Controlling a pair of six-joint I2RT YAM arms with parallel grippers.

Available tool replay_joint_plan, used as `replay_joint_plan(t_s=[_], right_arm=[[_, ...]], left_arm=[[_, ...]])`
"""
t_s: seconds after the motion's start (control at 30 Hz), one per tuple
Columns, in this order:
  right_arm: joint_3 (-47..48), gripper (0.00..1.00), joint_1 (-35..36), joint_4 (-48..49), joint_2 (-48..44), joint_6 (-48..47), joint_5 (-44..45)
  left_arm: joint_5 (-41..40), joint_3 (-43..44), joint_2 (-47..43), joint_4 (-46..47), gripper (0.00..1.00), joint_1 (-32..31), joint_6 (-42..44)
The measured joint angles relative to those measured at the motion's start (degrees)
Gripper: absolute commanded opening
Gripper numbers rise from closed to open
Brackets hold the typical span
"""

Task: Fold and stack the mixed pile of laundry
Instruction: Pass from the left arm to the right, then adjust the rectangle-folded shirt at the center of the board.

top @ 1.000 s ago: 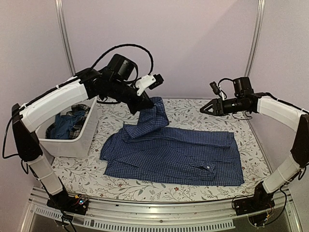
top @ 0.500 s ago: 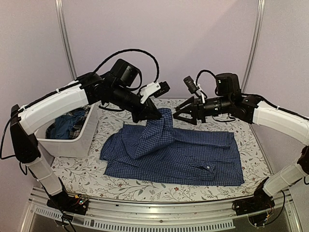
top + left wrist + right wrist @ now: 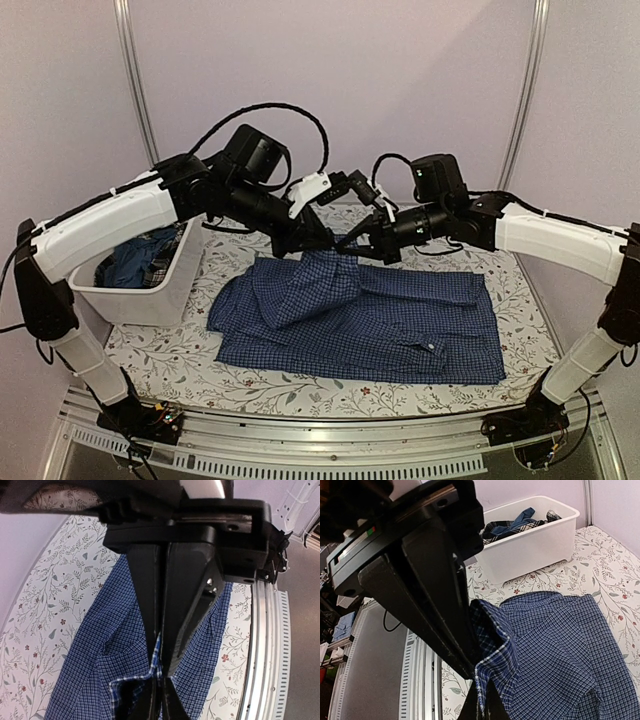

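Observation:
A blue-and-white checked shirt (image 3: 380, 320) lies spread on the floral tablecloth, with one part lifted near its back left. My left gripper (image 3: 325, 243) holds that lifted cuff, its fingers close together on the cloth edge (image 3: 159, 655). My right gripper (image 3: 348, 243) meets it tip to tip from the right and is shut on the same hemmed edge (image 3: 487, 680). In the left wrist view the shirt (image 3: 85, 680) hangs below my left gripper (image 3: 161, 672). The rest of the pile, a dark blue garment (image 3: 125, 262) and a plaid piece (image 3: 160, 262), lies in the tub.
A white plastic tub (image 3: 135, 298) stands at the left on the floral tablecloth (image 3: 170, 350); the right wrist view shows the tub (image 3: 530, 545) behind the shirt. A metal rail (image 3: 330, 440) runs along the near table edge. Pale walls enclose the back and sides.
My right arm swung left from the far right side to the lifted cuff and shut on it. The left gripper carried the cuff a little right.

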Motion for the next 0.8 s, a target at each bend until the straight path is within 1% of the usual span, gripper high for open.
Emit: replay_joint_plan(t_s=[0.07, 0.17, 0.27, 0.33, 0.43, 0.53, 0.6, 0.7, 0.8], right_arm=[[0.0, 0.00, 0.2, -0.1, 0.0, -0.1, -0.2], [-1.1, 0.00, 0.2, -0.3, -0.7, -0.1, -0.1], [-4.9, 0.00, 0.2, -0.3, -3.3, 0.3, 0.4], [-8.7, 0.00, 0.2, 0.2, -5.8, 1.1, 1.2], [-16.5, 0.00, 0.2, 2.4, -9.2, 4.0, 2.4], [-22.8, 0.00, 0.2, 5.0, -9.9, 7.6, 3.8], [-25.7, 0.00, 0.2, 6.6, -9.9, 10.1, 5.2], [-26.3, 0.00, -0.1, 9.3, -9.6, 13.2, 6.7], [-24.0, 0.00, -1.1, 12.5, -8.2, 16.0, 7.1]], left_arm=[[-0.7, -1.4, -1.2, 1.0, 0.36, 0.0, -0.3], [-3.0, -6.1, -5.4, 4.0, 0.60, 0.5, -2.2], [-6.1, -13.2, -12.2, 8.7, 0.73, 1.8, -4.9], [-7.9, -18.3, -17.0, 12.2, 0.75, 4.1, -7.0], [-10.3, -23.9, -21.9, 15.9, 0.76, 8.9, -10.4], [-11.8, -27.3, -22.8, 18.6, 0.77, 12.1, -13.4], [-12.7, -29.5, -22.3, 19.5, 0.77, 12.8, -15.1], [-13.8, -31.5, -21.0, 19.9, 0.77, 13.3, -17.4], [-14.5, -31.7, -19.4, 20.0, 0.77, 14.1, -19.1]])
